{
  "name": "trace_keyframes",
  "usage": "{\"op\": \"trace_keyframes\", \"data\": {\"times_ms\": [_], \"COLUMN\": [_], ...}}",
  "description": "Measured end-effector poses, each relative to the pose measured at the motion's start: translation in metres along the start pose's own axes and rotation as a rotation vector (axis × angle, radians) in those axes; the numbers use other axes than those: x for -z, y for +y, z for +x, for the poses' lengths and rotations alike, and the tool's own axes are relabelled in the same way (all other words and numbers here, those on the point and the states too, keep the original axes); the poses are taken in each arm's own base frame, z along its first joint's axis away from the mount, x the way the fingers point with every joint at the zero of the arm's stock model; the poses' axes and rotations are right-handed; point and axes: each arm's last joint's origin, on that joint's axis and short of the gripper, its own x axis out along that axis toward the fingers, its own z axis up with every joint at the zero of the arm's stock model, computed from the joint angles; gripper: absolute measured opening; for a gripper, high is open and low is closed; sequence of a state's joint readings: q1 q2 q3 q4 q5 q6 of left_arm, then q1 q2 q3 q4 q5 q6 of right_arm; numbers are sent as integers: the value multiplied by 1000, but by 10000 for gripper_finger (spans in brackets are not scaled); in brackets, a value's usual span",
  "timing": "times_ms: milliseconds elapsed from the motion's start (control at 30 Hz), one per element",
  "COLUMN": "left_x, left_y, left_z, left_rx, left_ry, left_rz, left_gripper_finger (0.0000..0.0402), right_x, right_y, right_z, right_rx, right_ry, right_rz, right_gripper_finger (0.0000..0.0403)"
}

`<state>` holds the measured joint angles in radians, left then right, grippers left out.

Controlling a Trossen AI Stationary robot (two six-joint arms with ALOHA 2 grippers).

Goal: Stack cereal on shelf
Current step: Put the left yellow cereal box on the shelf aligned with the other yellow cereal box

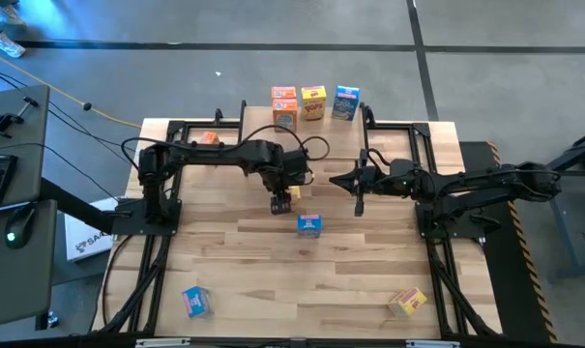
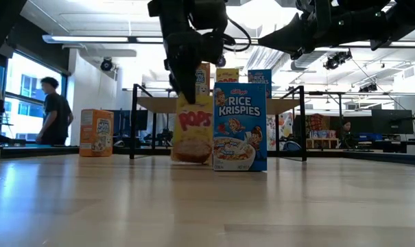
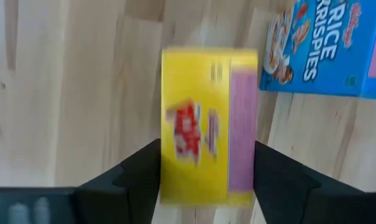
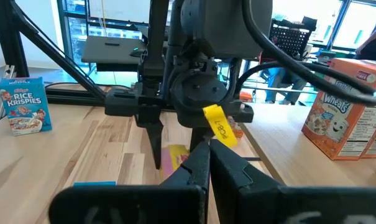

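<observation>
A: Now, what does the left gripper (image 3: 206, 180) do?
B: Its fingers straddle a yellow box (image 3: 207, 124) mid-table, whether clamped is unclear; probably light, stiff card, best pinched across its narrow sides.
A: The shelf (image 1: 311, 124)?
B: Far edge.

bright ceiling strips (image 2: 90, 39) and window daylight flood the room, glare whitening the counter (image 2: 207, 206), while the yellow box (image 3: 207, 124) up close looks smeared by blur.

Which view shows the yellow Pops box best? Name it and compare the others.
Left wrist view: the yellow Pops box fills the frame between the left end effector fingers. The low view shows its front partly behind the arm, the high view only a speck, the right wrist view a sliver.
</observation>
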<state>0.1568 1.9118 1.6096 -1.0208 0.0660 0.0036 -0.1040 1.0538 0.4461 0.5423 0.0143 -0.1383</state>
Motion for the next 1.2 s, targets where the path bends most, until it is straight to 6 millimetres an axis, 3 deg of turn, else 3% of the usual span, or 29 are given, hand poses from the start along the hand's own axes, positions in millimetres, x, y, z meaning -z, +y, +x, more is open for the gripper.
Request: {"op": "trace_keyframes", "data": {"times_ms": [233,467,667,767,900,1033,1200], "left_x": [1,5,19,34,65,97,136], "left_y": [0,-18,-43,-54,-55,-50,-41], "left_z": [-6,-53,-97,-106,-94,-83,-71], "left_rx": [-2,-21,-45,-52,-21,24,38], "left_ry": [-9,-123,-279,-424,-597,-795,-955], "left_rz": [-13,60,135,175,162,102,31], "left_gripper_finger": [251,251,229,203,163,132,110], "right_x": [0,-1,1,5,11,6,-8], "right_y": [0,-1,-1,1,6,10,12], "right_z": [0,0,0,3,11,26,50], "right_rx": [0,24,44,35,17,14,-30], "right_ry": [0,-5,9,32,45,47,104], "right_rz": [3,7,46,61,67,82,64], "right_gripper_finger": [0,8,64,107,177,247,294]}}
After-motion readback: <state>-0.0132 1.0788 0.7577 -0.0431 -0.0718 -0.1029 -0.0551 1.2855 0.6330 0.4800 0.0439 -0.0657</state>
